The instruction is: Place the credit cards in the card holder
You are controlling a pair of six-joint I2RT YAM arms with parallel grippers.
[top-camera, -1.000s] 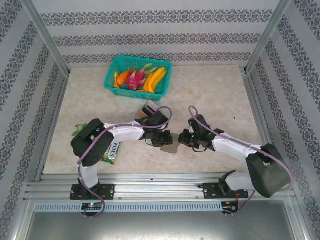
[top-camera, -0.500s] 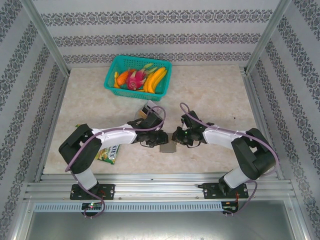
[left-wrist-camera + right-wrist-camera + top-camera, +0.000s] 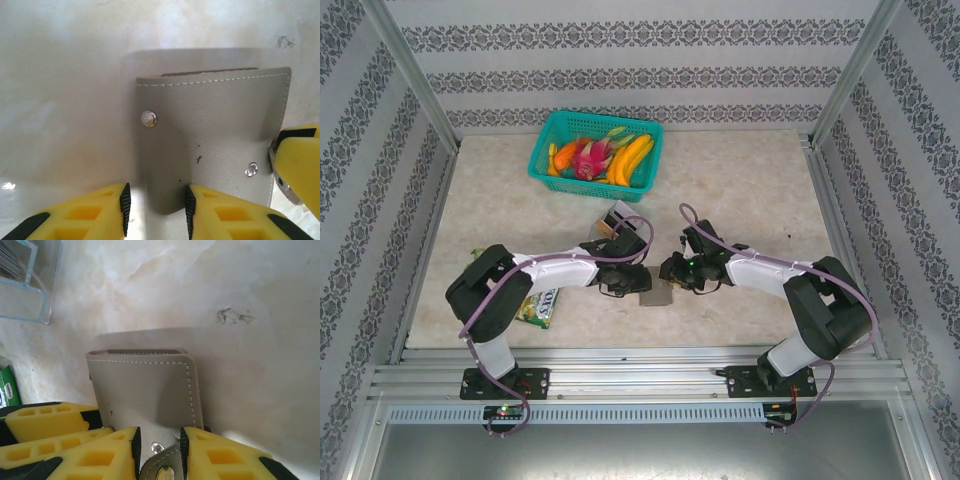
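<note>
Two robot arms met over a grey wallet (image 3: 658,293) near the front of a pale marble-look table (image 3: 750,180). The wallet lay flat and folded shut, stitched edge and two metal snaps facing up.

The left gripper (image 3: 156,205) stood with its yellow fingers a narrow gap apart. They straddled one side edge of the wallet, one finger over the grey cover and the other over bare table. Nothing was clamped between them.

The right gripper (image 3: 159,450) came in from the opposite side. Its fingers were drawn close around the wallet's small snap tab, which filled the space between the pads and looked raised off the cover. From the left wrist camera, one yellow finger of the right gripper showed at the wallet's far edge, just beside a snap.

From above, the two grippers sat nearly tip to tip, with the wallet beneath and between them.

The cards (image 3: 11,260) stood stacked on edge inside a small clear open-top box (image 3: 47,292). It rested on the table just behind the left gripper, apart from the wallet. How many cards it held could not be told.

A green snack packet (image 3: 540,305) lay beside the left arm. A teal basket (image 3: 655,155) of colourful fruit (image 3: 605,155) sat well back near the rear wall.
</note>
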